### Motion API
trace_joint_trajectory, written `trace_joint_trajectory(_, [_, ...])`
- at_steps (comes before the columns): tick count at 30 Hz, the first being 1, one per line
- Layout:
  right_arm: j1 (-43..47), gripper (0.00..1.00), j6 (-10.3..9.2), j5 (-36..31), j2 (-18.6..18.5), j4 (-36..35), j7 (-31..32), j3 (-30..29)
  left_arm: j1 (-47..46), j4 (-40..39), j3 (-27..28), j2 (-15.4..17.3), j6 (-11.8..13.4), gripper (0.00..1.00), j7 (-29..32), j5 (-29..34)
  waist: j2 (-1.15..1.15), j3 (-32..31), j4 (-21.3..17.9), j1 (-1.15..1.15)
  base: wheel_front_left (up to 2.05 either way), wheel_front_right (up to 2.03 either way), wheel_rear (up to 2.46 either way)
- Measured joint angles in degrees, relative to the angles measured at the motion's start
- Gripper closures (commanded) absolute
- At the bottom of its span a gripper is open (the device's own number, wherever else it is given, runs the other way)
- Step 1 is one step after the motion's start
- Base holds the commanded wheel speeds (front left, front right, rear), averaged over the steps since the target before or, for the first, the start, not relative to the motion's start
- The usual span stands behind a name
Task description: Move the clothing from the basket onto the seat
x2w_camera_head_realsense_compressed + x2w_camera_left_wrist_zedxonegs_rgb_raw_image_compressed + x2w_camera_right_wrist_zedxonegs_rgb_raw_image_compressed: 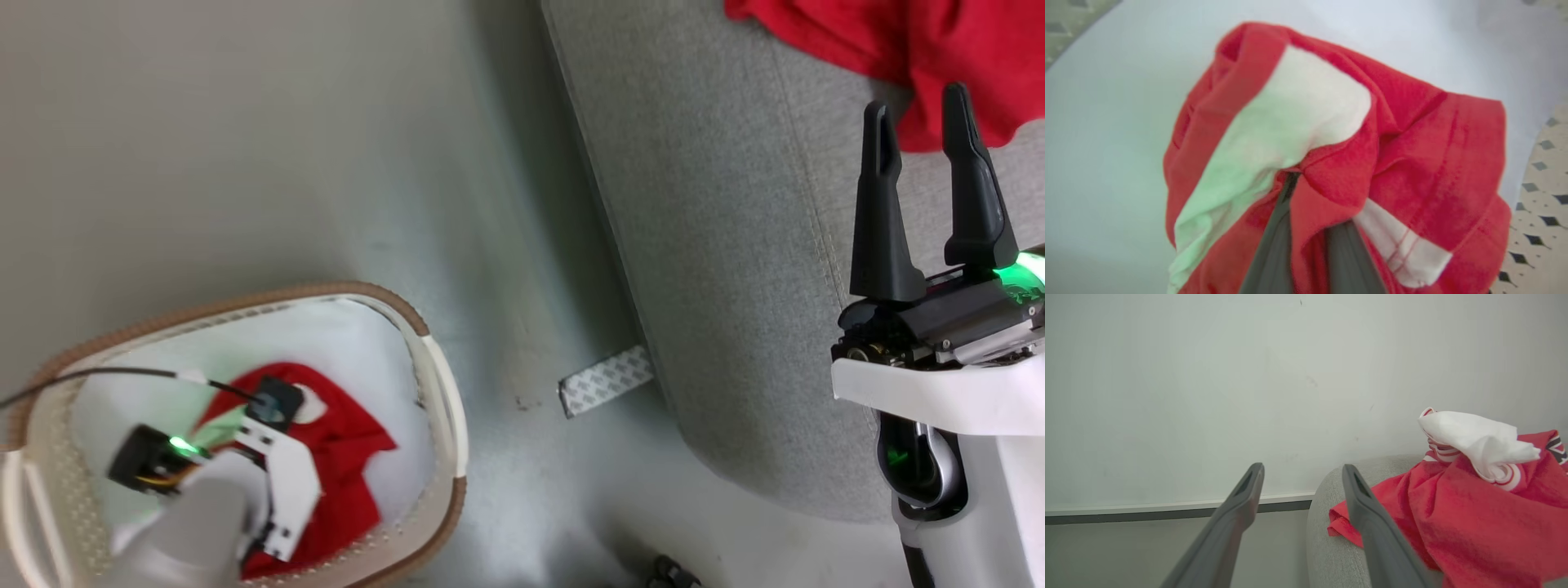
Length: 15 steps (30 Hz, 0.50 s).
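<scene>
Edges and room
- The basket (447,392) is seen at the lower left of the head view, on the floor (245,147). Its near and left sides are cut off by the picture's edge.
- The seat (718,245) is set well apart to the right. A band of floor is left between the two. On this band a pale patterned strip (606,380) lies against the seat's base.
- The rounded corner of the seat is turned towards the basket.
- The right claw (916,106) is held above the seat with its fingers spread and nothing between them. In the right wrist view, wall (1208,375) and skirting (1167,510) are seen beyond it.

Task things
- One red garment (351,457) lies in the basket, on its white bottom.
- The left arm (204,514) is reached down into the basket.
- In the left wrist view the left claw (1310,212) is pressed onto a raised fold of this garment, with red cloth pinched between the two fingers.
- A second red garment (898,33) lies on the seat near its edge, with a white part bunched on top.

Hidden or unclear
- In the head view the left claw's fingers are covered by its own wrist.
- In the left wrist view one fingertip is buried under cloth.
- The second garment is cropped in both views.
- A dark object (673,573) at the bottom edge cannot be identified.
</scene>
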Motion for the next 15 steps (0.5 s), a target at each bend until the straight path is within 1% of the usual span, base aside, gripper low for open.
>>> trace_joint_trajectory(4, [0.09,0.00,0.00,-1.54,0.05,0.92,0.00,-0.23,1.89,0.10,0.45,-2.50,0.00,1.00,-2.69,-1.33,0.00,-3.28,1.27,0.00,0.00,0.00,0.00])
trace_joint_trajectory(9, [1.59,0.00,0.00,-4.70,0.01,2.56,-0.01,-0.86,4.44,-0.69,1.44,-6.92,-0.11,1.00,-8.71,-4.11,0.00,-9.56,3.48,0.00,0.00,0.00,0.00])
trace_joint_trajectory(11, [2.26,0.00,0.00,-5.38,-0.92,3.31,0.00,-0.63,5.64,-1.07,1.71,-8.35,-0.19,1.00,-10.98,-5.11,0.00,-12.53,4.55,0.00,0.00,0.00,0.00])
trace_joint_trajectory(15, [3.07,0.00,0.00,-5.73,-3.00,4.36,-0.01,-0.60,7.99,-2.83,2.34,-10.36,-0.44,1.00,-13.55,-7.83,0.00,-18.72,6.89,-0.01,0.00,0.00,0.00])
